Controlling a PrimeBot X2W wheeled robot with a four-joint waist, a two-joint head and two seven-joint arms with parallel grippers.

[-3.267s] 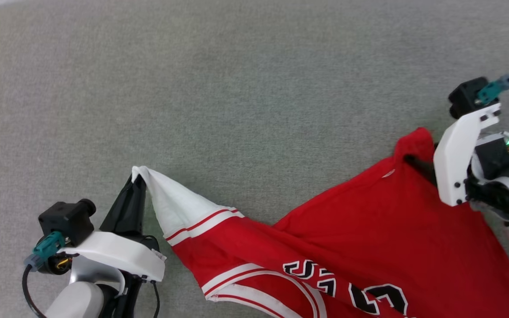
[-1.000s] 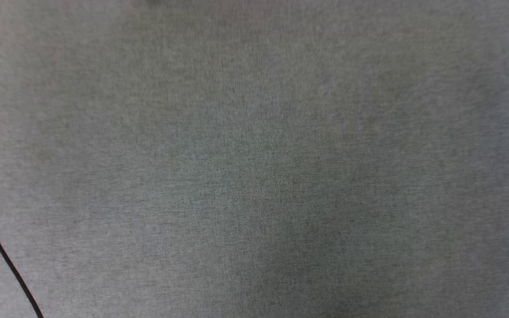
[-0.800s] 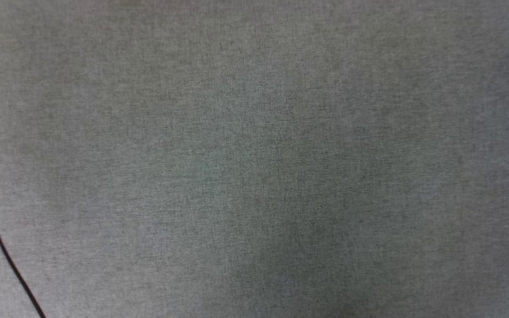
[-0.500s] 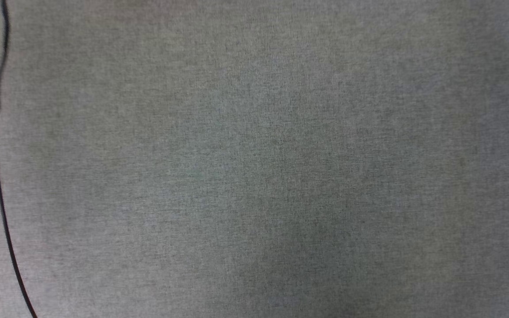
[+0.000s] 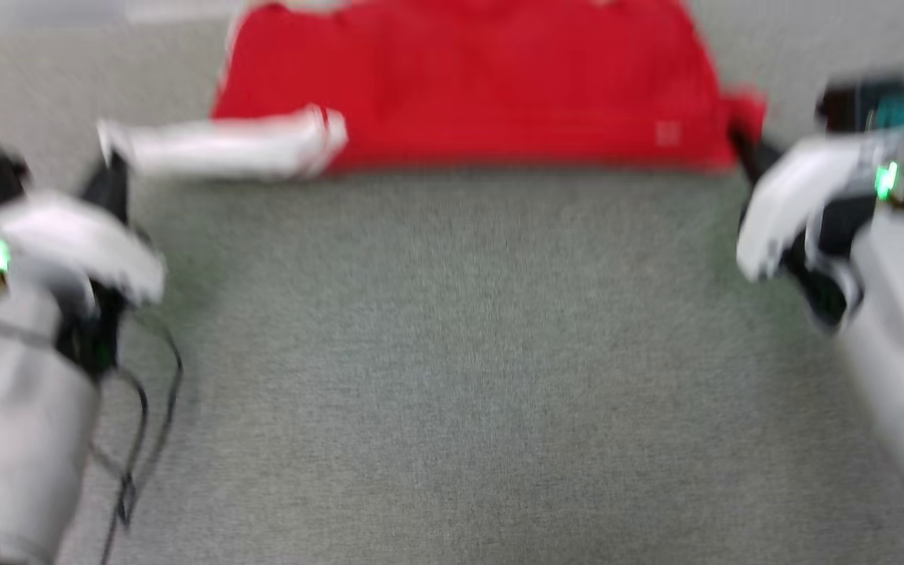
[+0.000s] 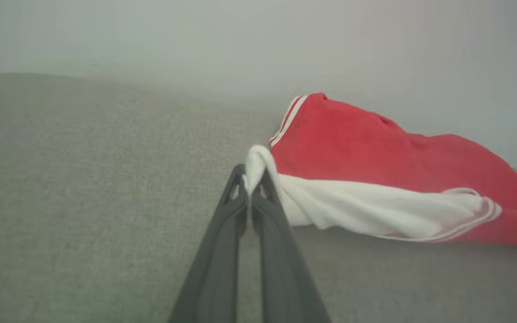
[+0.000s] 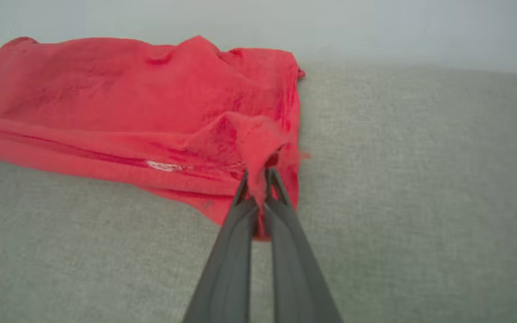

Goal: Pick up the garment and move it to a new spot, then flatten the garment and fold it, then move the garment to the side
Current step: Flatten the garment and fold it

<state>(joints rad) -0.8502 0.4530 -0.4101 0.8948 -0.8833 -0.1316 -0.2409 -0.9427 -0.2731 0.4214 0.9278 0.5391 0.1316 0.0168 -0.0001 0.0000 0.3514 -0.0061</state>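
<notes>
Garment (image 5: 468, 86): red, rumpled, lying ahead; left gripper (image 6: 250, 180) clamps its white sleeve (image 6: 375, 211), right gripper (image 7: 258, 178) clamps bunched red fabric.

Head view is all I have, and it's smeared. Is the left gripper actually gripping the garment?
Observer: Yes. In the left wrist view the left gripper is shut on the tip of the white sleeve.
Operator: And the right one?
Observer: The right gripper is shut on a bunched red corner.
Operator: Is the cloth hanging free?
Observer: No. Most of the garment lies on the grey surface; just the pinched ends rise.
</notes>
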